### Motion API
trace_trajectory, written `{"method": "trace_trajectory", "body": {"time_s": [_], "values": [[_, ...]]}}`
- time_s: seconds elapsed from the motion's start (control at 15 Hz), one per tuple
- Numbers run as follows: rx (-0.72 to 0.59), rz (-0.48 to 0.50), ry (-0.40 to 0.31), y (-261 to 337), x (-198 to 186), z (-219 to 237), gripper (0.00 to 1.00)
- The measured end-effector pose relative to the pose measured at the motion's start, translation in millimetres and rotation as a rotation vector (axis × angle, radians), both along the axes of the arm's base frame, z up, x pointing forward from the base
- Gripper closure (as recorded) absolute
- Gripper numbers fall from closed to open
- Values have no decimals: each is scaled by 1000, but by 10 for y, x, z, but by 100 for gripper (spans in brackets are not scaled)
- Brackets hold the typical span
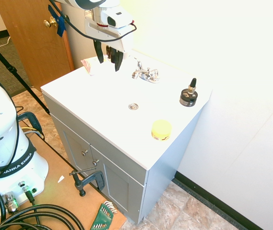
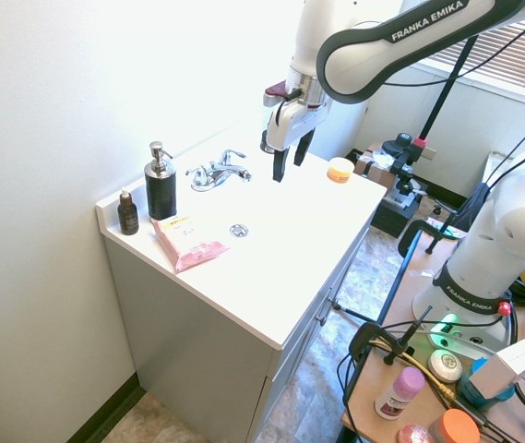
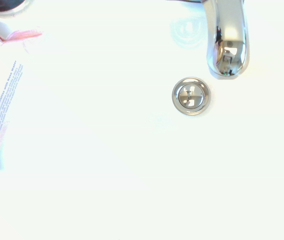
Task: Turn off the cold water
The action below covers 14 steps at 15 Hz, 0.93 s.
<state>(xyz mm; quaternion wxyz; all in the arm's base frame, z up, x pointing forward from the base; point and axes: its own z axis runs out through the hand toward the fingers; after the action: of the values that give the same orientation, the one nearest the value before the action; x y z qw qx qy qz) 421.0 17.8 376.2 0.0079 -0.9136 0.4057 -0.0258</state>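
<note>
Above the sink basin [image 1: 102,103] hangs the gripper [image 1: 107,59], fingers apart, seemingly clear of the cold water handle [image 1: 153,73].

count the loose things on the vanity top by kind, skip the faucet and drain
bottle: 3 (pump bottle, small dropper bottle, round dark bottle with a black top)
wipes packet: 1
yellow round tub: 1
total: 5

Strong light overexposes all three views: the wall [image 1: 184,33] and vanity top [image 1: 102,91] wash out to near white. A bright window [image 2: 511,46] sits behind the arm. The spout [image 3: 227,40] shows mirror glare, sharp.
</note>
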Motion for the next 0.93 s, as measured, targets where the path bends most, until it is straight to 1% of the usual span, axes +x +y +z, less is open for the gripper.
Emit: {"method": "trace_trajectory", "body": {"time_s": [0.27,0.47,0.53,0.73,0.93], "values": [[-1,11,-9,-4,23,-22,0],[-23,-28,-49,-53,202,-168,0],[-25,-40,-51,-47,280,-233,0],[-35,-111,-82,-66,565,-286,0],[-31,-201,-89,-316,875,-284,0]]}}
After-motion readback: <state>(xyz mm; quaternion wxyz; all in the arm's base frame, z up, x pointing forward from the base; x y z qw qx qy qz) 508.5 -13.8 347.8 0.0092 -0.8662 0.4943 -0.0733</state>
